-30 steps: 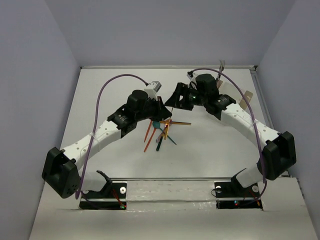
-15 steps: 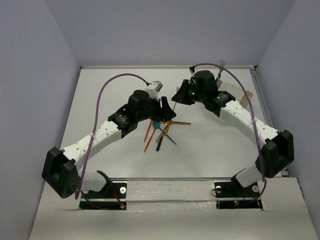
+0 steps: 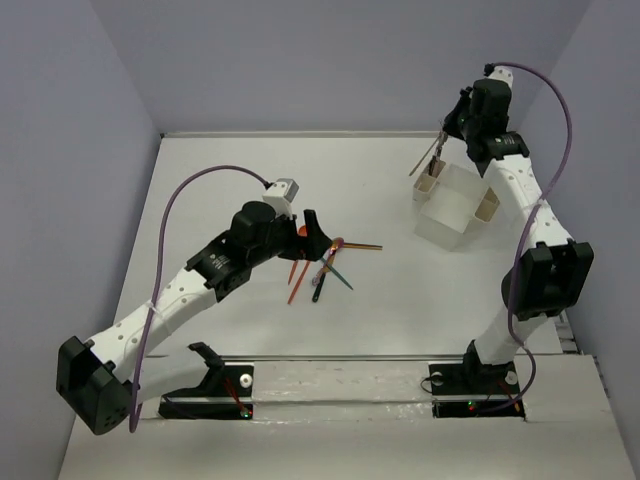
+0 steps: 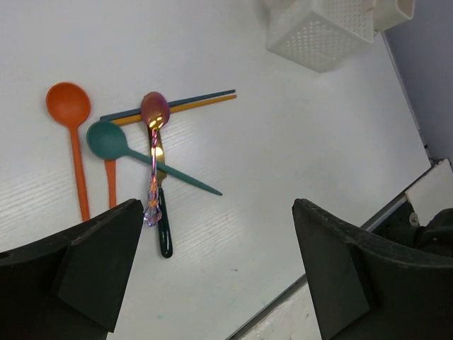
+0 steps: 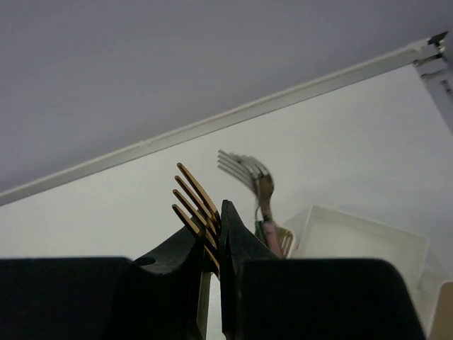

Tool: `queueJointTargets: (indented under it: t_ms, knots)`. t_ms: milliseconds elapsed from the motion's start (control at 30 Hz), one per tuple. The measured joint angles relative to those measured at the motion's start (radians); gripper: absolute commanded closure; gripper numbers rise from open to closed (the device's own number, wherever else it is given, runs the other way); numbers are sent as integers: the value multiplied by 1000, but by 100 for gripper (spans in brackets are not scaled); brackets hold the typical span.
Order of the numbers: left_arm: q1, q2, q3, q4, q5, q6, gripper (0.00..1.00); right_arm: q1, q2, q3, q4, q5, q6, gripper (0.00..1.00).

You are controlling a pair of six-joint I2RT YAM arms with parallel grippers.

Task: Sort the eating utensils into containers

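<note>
Right gripper (image 5: 219, 237) pinches gold fork (image 5: 192, 193), high over tan cup (image 3: 430, 187) just below, likely for drop-in. Left gripper (image 4: 216, 234) spread wide, utensil pile (image 4: 152, 152) directly beneath, likely next pick.

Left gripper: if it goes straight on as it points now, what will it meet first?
Probably the handle tip of the teal spoon, or the bare table beside it; depth is unclear.

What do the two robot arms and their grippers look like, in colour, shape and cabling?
Both arms are built of white links between bulky black joints: the left arm and the right arm. A purple cable loops loosely along each one. The left gripper and the right gripper have matte black fingers. A pale boxy camera sits on the left wrist.
</note>
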Motion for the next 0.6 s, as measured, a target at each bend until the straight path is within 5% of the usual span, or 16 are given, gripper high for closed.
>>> queueJointTargets:
  t_ms: [600]
  knots:
    - [0,-13,-70,-144,-176,-1,1,-66,248,180,84,186,-269,93]
